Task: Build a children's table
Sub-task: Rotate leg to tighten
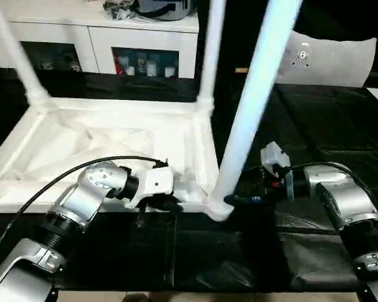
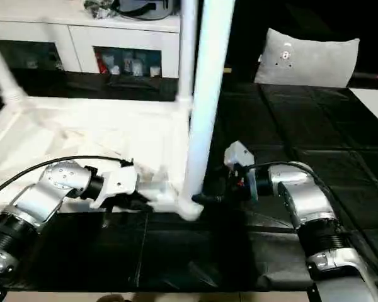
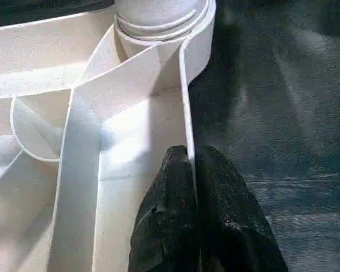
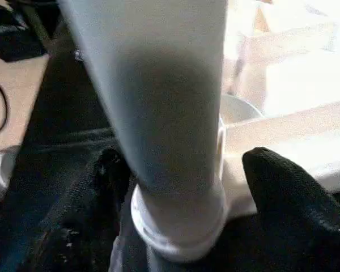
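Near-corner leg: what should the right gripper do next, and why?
Probably close the right gripper on the near-corner leg and twist it home. Its fingers stand either side of the leg's base at the corner socket, with gaps showing. The left gripper is shut on the tabletop's rim, steadying it. Whether the leg is fully seated I cannot tell.

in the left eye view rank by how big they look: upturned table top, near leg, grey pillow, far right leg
1. Table top, largest.
2. Near leg; its closeness to the camera inflates it.
3. Grey pillow and far right leg: the pillow looks broader and the leg longer, so I won't rank them.
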`<state>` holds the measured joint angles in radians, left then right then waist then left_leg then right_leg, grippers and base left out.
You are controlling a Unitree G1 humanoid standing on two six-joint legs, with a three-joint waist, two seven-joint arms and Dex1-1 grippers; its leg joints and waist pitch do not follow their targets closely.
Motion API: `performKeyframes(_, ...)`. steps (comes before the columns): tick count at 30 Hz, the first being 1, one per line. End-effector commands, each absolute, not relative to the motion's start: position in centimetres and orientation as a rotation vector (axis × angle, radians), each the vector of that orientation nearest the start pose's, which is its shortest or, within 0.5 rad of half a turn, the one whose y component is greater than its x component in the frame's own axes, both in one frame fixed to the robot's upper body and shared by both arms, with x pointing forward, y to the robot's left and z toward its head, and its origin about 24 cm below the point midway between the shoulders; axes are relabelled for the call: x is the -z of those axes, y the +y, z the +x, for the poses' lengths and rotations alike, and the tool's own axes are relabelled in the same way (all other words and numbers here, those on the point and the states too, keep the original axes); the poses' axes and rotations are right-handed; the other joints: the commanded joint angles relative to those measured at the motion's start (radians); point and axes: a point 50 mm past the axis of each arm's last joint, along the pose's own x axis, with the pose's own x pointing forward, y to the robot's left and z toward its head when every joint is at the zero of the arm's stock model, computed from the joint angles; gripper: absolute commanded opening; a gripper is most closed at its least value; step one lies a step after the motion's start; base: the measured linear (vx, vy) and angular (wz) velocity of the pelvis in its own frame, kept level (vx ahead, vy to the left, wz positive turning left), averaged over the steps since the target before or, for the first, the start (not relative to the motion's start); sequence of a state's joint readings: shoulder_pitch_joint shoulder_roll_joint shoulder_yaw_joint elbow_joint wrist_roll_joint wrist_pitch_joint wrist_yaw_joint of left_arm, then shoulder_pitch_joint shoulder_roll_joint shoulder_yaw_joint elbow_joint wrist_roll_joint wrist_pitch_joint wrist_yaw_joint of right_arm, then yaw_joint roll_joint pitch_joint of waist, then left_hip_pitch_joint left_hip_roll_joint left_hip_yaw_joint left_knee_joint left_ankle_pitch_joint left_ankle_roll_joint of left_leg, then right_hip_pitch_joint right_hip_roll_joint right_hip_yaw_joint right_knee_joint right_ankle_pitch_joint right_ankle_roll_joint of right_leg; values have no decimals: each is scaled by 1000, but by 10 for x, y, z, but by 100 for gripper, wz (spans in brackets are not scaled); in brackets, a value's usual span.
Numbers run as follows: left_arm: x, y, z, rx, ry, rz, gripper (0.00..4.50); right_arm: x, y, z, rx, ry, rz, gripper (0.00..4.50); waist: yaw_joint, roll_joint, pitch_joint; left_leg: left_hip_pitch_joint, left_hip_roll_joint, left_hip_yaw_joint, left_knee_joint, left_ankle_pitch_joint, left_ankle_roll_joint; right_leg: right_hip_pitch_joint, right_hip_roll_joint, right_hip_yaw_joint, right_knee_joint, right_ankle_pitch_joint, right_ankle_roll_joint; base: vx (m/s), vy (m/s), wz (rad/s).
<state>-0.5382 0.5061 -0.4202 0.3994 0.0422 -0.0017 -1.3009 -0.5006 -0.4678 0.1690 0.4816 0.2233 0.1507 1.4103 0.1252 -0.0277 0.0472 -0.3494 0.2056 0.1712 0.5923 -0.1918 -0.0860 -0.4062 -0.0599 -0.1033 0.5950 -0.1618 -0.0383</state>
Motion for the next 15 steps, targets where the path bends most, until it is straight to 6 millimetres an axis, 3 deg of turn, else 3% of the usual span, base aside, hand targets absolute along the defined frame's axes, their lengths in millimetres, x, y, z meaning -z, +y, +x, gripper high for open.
performKeyframes(1, -61, 129, 289, 1605, 408, 705, 0, -68, -169, 296, -1455, 357, -134, 316, -4, 0, -62, 4, 35, -3, -66, -169, 57, 56, -86, 58, -73, -332, -141, 0, 0, 0)
performKeyframes(10, -61, 125, 290, 1606, 391, 686, 0, -65, -164, 295, -1490, 373, -113, 235, -2, -2, -64, 2, 32, -3, -65, -158, 55, 57, -84, 57, -74, -337, -129, 0, 0, 0)
performKeyframes(15, -64, 122, 292, 1543, 373, 564, 0, -64, -160, 294, -1495, 368, -65, 208, 3, -3, -64, 3, 34, -1, -64, -152, 52, 58, -86, 58, -70, -324, -137, 0, 0, 0)
